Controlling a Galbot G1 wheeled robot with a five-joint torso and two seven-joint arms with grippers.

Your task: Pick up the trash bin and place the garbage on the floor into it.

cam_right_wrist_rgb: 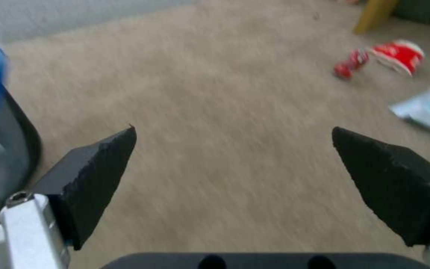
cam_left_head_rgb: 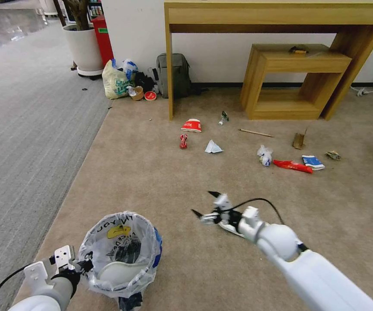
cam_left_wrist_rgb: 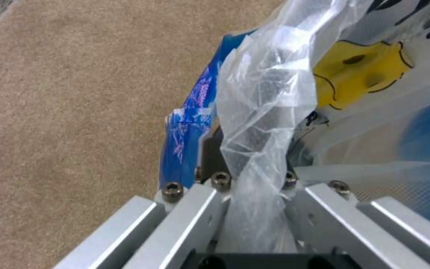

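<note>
The trash bin (cam_left_head_rgb: 121, 252), black with a crinkly bag printed blue and yellow, hangs low at my left. My left gripper (cam_left_head_rgb: 82, 264) is shut on its near rim, and in the left wrist view the bag (cam_left_wrist_rgb: 265, 112) bunches between the jaws of that gripper (cam_left_wrist_rgb: 247, 175). A white slipper (cam_left_head_rgb: 115, 272) lies inside. My right gripper (cam_left_head_rgb: 202, 202) hovers open over bare floor (cam_left_head_rgb: 151, 181), its fingers (cam_right_wrist_rgb: 100, 160) spread wide. Garbage lies beyond: a red-white cup (cam_left_head_rgb: 191, 125), a crushed red can (cam_left_head_rgb: 183, 141), paper (cam_left_head_rgb: 212, 147), a red wrapper (cam_left_head_rgb: 293, 166) and a blue-white cup (cam_left_head_rgb: 313, 162).
A small bottle (cam_left_head_rgb: 223, 117), wooden stick (cam_left_head_rgb: 256, 133), cardboard scrap (cam_left_head_rgb: 299, 140) and crumpled paper (cam_left_head_rgb: 264, 155) lie near a low wooden shelf (cam_left_head_rgb: 294, 82) under a desk (cam_left_head_rgb: 277, 15). A yellowish bag (cam_left_head_rgb: 115, 82), backpack (cam_left_head_rgb: 173, 75) and plant pot (cam_left_head_rgb: 84, 47) stand by the wall. Grey carpet (cam_left_head_rgb: 26, 121) runs along the left.
</note>
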